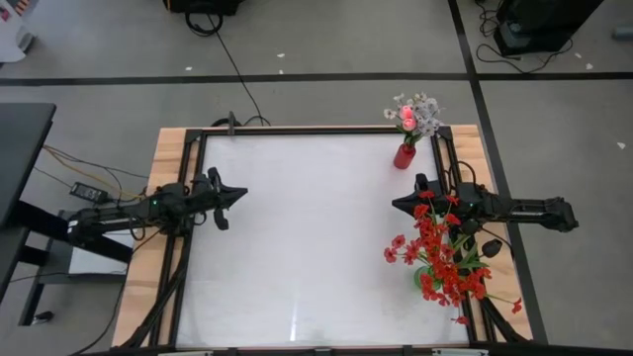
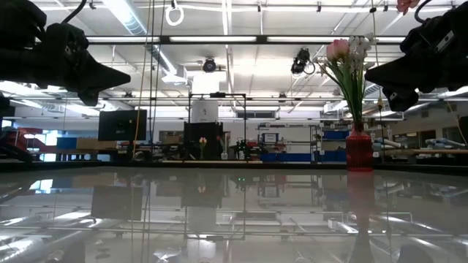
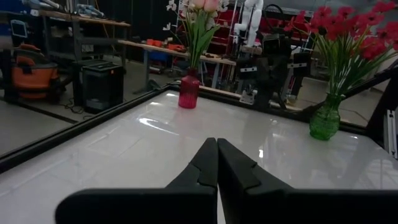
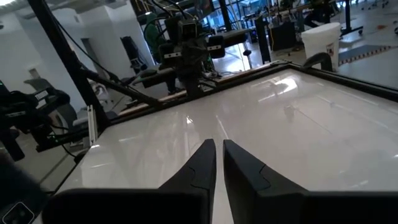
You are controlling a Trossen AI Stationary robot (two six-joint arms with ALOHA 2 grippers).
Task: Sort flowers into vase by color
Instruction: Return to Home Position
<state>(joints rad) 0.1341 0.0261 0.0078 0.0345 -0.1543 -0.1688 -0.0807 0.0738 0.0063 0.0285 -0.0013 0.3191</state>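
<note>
A red vase [image 1: 404, 156] with pink buds and white sprays [image 1: 417, 115] stands near the table's far right corner; it shows too in the low view [image 2: 358, 152] and the left wrist view [image 3: 189, 91]. A green vase [image 3: 325, 119] stands at the table's right edge, near the front, its stems under red blossoms [image 1: 443, 259]. My left gripper [image 1: 240, 194] hovers shut at the table's left side. My right gripper [image 1: 397, 204] hovers shut at the right side, between the two vases. Both are empty and raised above the table.
The white glossy tabletop [image 1: 307, 237] lies bare between the two arms. A black frame [image 1: 297, 128] runs round the table. The red blossoms overhang my right arm [image 1: 495, 208]. Cables [image 1: 84, 183] lie on the floor to the left.
</note>
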